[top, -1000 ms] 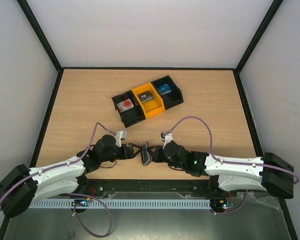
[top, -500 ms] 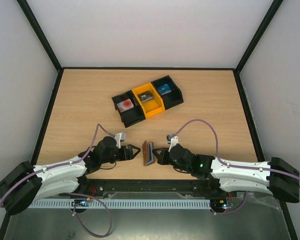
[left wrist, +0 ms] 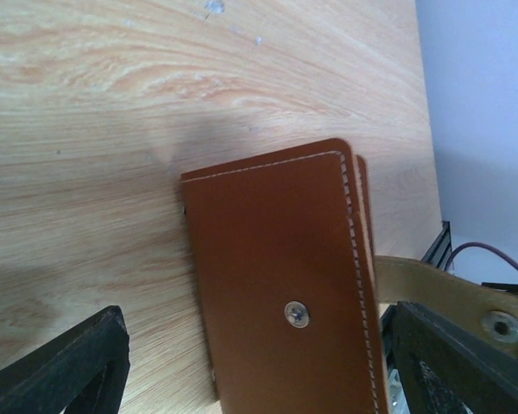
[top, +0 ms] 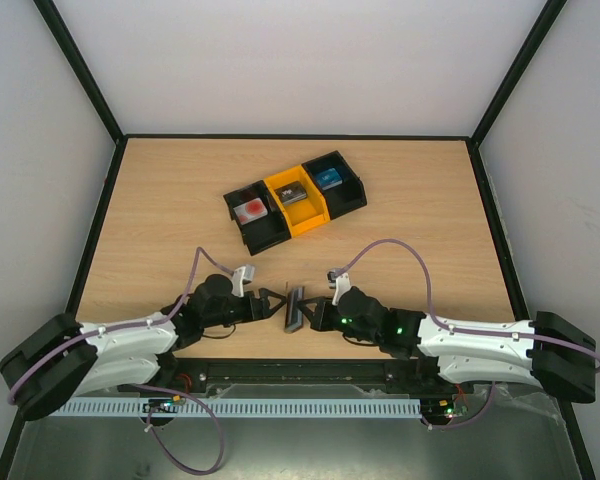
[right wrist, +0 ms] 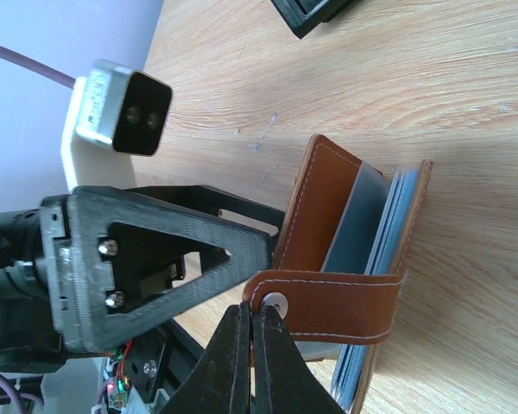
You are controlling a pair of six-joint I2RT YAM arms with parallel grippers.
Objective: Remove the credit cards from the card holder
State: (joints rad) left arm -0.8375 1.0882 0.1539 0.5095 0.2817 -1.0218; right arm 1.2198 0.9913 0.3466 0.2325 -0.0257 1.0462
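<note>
The brown leather card holder (top: 296, 309) stands on edge near the table's front, slightly spread. In the left wrist view its stitched cover (left wrist: 276, 285) with a snap stud fills the gap between my left gripper's (left wrist: 259, 366) wide-open fingers (left wrist: 65, 371); neither finger touches it. My right gripper (right wrist: 253, 312) is shut, pinching the end of the strap tab (right wrist: 337, 306), which stretches across the holder's open side. Pale grey-blue sleeves (right wrist: 388, 233) show inside. I cannot tell any credit cards apart from the sleeves.
A row of bins sits at mid-table: a black one (top: 255, 212), an orange one (top: 296, 198) and another black one (top: 333, 182), each with a small object inside. The table's front edge lies close to both grippers. The left arm's wrist camera (right wrist: 123, 107) hangs close to the holder.
My left gripper has moved in toward the holder and opened wider, so its fingers now straddle the cover. The right gripper has stayed shut on the strap and turned the holder more edge-on.
</note>
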